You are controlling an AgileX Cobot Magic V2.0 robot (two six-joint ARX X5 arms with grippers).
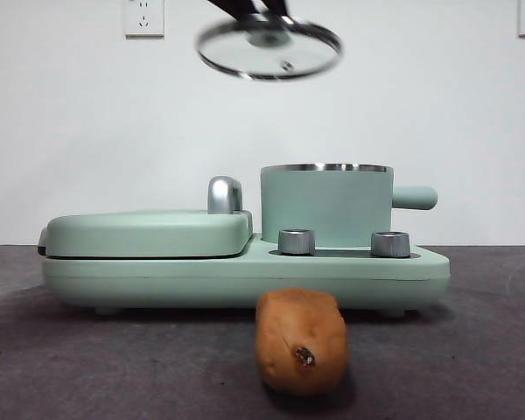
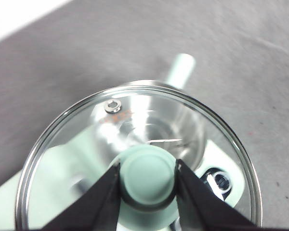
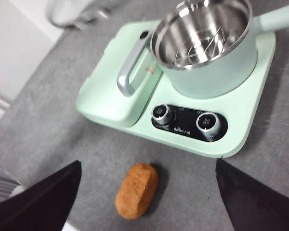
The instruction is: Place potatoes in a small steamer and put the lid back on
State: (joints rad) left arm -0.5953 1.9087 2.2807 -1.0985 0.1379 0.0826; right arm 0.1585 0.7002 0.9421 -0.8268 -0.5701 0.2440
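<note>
Glass lid [image 1: 269, 49]: one, held high above the table, its knob [image 2: 148, 179] pinched by the left gripper [image 2: 148, 185]
Steamer [image 1: 326, 206]: one, uncovered
Potato [image 1: 300, 341]: one, on the table before the cooker [image 1: 245, 271]
Right gripper [image 3: 147, 204]: spread wide above the potato, holding nothing
Dials [image 3: 163, 113]: two

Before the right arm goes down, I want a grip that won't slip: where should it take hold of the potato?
Grip the potato across its narrow middle, coming straight down from above. It lies flat on its long side on the table, apart from the cooker base, so both long flanks look free. The right gripper is already open above it.
</note>
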